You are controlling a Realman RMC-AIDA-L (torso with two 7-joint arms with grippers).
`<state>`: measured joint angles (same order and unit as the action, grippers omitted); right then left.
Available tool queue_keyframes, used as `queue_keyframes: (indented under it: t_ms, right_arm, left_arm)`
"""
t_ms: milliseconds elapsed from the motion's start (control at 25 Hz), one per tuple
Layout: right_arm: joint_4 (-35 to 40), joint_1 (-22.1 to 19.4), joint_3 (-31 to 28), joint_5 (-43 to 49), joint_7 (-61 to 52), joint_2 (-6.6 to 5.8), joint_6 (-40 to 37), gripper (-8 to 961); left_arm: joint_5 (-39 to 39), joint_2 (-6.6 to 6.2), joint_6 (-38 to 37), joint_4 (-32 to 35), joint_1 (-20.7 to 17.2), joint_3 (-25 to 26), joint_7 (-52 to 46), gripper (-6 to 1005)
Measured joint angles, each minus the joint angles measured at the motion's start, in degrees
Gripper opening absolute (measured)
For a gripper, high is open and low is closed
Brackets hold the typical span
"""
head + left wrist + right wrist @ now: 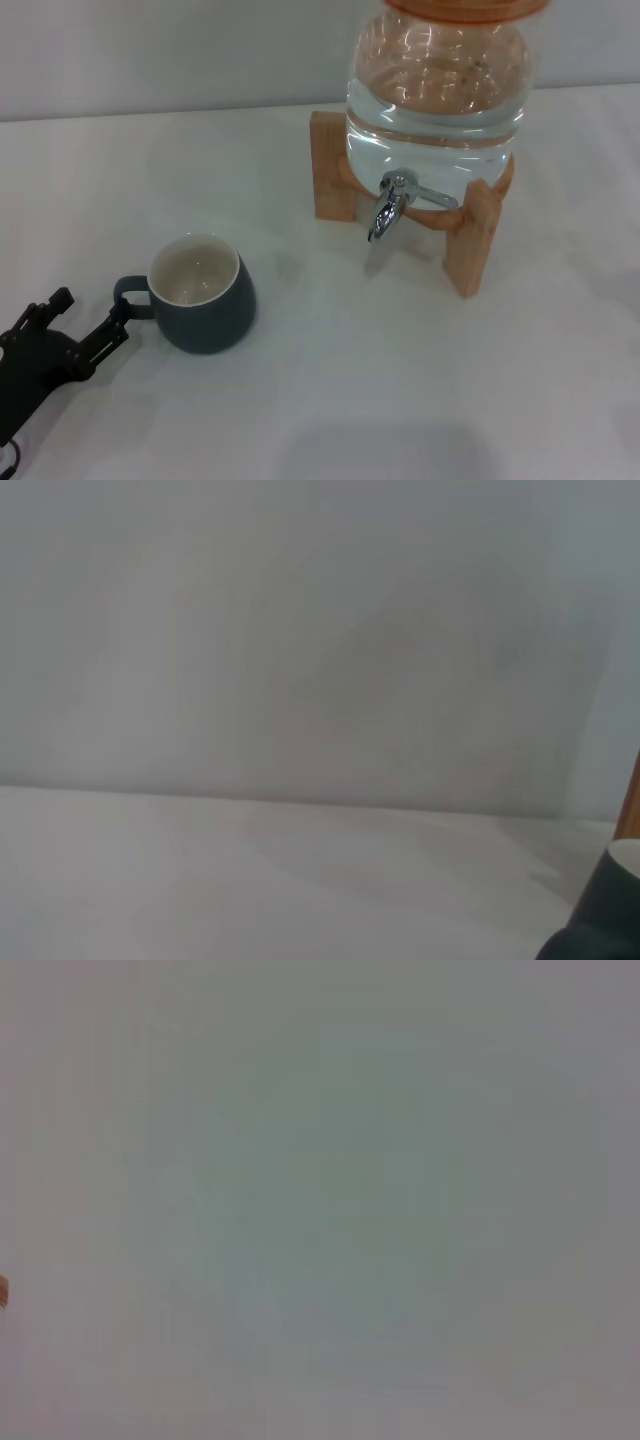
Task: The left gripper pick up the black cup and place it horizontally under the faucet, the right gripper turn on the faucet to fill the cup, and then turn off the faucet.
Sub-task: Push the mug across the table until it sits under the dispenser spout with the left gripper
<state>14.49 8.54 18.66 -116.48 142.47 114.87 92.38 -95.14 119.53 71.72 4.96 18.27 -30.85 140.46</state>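
The black cup (203, 292) stands upright on the white table in the head view, cream inside showing, its loop handle pointing toward my left gripper. My left gripper (90, 308) is low at the table's near left, open, with one fingertip right at the handle and the other apart from it. A dark edge of the cup (608, 905) shows in the left wrist view. The chrome faucet (388, 205) points down from the clear water jar (435, 95) at the back right, well away from the cup. My right gripper is out of view.
The jar rests in a wooden stand (470, 235) whose legs flank the faucet. A sliver of that stand (631, 800) shows in the left wrist view. The white table (320, 400) stretches between cup and faucet. The right wrist view shows only a plain pale surface.
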Motion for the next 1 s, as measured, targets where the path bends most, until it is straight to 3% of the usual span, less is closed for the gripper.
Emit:
queue_keyframes:
  t_ms: [880,1000]
  right_arm:
    - [-0.2,1.0,0.2,0.0,0.1,0.0,-0.7,826]
    - [-0.2,1.2,0.2,0.0,0.1,0.0,-0.9,825]
  left_arm:
    - [0.2,0.09,-2.6,0.0,3.4,-0.2,0.2,838]
    - [0.2,0.09,-2.6,-0.1,3.7,-0.2,0.2,638]
